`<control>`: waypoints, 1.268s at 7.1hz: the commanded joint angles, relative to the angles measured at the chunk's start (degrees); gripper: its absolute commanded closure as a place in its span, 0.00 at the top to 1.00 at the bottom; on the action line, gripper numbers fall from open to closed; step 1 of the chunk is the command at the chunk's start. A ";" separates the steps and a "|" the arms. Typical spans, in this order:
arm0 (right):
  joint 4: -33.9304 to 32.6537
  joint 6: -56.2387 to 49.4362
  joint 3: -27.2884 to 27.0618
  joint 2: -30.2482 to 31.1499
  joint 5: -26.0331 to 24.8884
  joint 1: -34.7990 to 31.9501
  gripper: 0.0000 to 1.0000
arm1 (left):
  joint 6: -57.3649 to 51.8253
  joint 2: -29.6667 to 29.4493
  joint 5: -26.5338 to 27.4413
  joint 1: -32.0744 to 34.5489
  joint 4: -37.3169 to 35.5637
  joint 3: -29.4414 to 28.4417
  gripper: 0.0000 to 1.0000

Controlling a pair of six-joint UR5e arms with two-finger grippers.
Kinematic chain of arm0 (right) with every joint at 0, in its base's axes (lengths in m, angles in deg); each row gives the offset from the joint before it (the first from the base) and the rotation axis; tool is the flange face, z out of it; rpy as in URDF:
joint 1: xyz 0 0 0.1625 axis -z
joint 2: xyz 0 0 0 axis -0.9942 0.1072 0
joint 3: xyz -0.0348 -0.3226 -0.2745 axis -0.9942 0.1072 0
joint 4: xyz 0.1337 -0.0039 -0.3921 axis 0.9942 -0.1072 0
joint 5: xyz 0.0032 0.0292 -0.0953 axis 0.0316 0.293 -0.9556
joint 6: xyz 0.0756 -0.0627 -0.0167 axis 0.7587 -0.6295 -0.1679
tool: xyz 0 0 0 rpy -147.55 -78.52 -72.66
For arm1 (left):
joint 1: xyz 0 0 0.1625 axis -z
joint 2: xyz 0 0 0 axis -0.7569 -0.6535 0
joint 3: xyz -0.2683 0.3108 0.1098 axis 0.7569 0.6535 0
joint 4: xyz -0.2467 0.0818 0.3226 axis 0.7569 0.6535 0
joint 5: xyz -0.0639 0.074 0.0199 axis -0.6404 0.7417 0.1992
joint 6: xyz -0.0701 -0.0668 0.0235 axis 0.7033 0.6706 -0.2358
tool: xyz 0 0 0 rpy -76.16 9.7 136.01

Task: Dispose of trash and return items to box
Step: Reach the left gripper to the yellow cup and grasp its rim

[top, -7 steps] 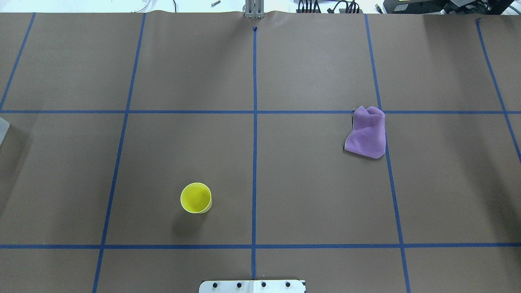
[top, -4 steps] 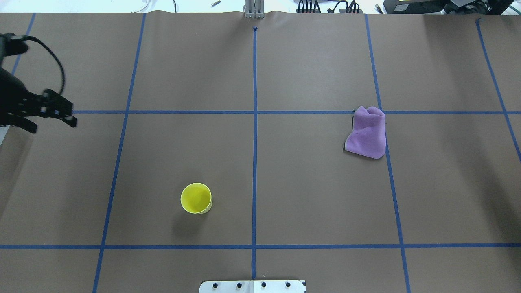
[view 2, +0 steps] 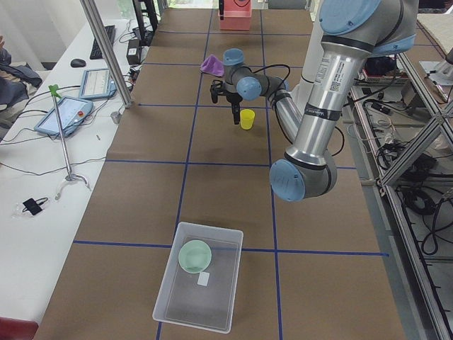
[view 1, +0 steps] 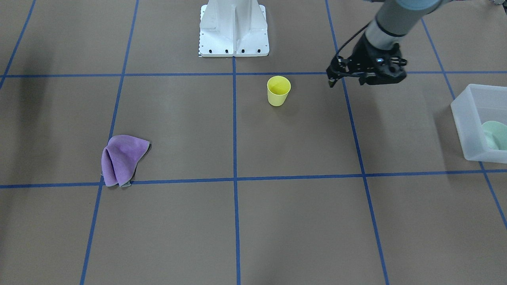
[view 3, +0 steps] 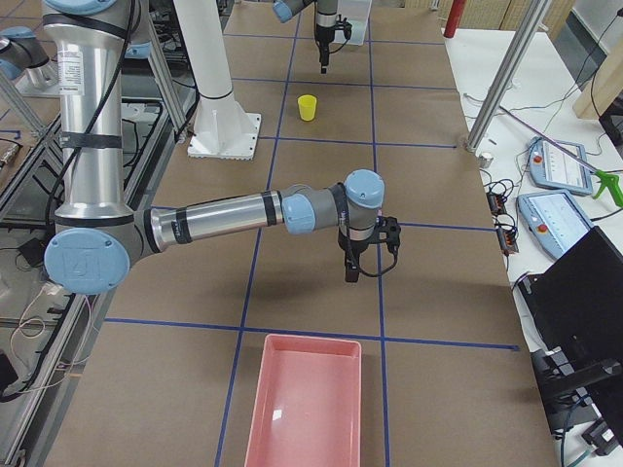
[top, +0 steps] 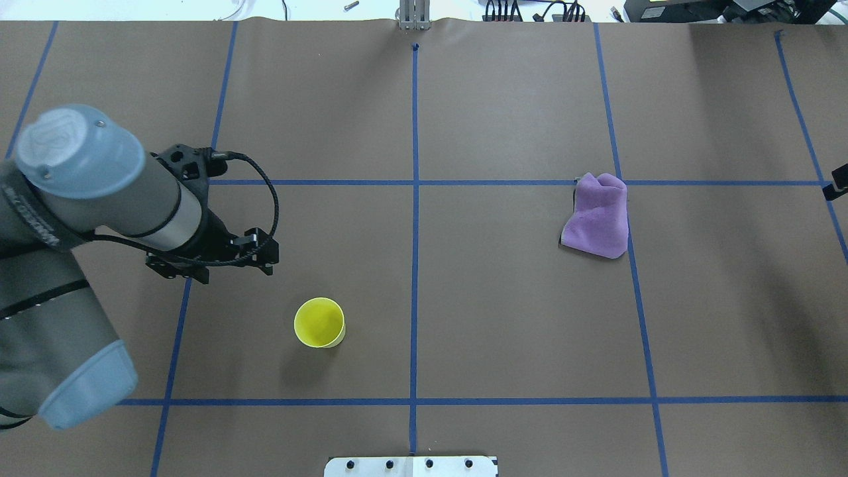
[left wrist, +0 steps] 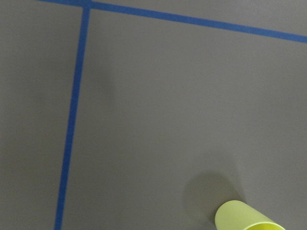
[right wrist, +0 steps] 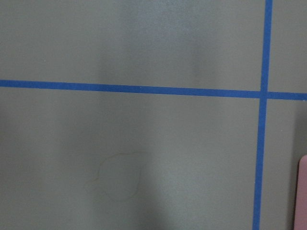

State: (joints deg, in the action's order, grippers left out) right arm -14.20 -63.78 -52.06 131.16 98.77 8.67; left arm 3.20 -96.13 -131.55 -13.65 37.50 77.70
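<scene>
The pale mint-green bowl lies inside the translucent white box at the table's end on my left; both also show in the exterior left view, the bowl in the box. My left gripper hangs over bare table, apart from the box, up and to the left of a yellow cup. It is wide open and empty. My right gripper hangs low over the table near a pink tray; only a sliver shows overhead, but it is open.
A crumpled purple cloth lies right of centre. An empty pink tray stands at the table's right end. The white robot base stands at the near middle edge. Blue tape lines grid the brown table cover.
My left arm has swung in from the left edge toward the yellow cup and now fills the overhead view's left side. A sliver of the right gripper has appeared at the right edge.
</scene>
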 commanded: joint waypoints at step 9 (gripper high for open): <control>-0.09 5.51 -0.45 -2.42 -0.17 4.24 1.00 | 7.97 -2.81 3.72 -9.53 6.77 -7.94 0.06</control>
State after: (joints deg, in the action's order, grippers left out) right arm -14.27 -58.43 -52.52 128.76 98.61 12.83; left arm 9.99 -98.78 -127.70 -23.00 44.26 69.56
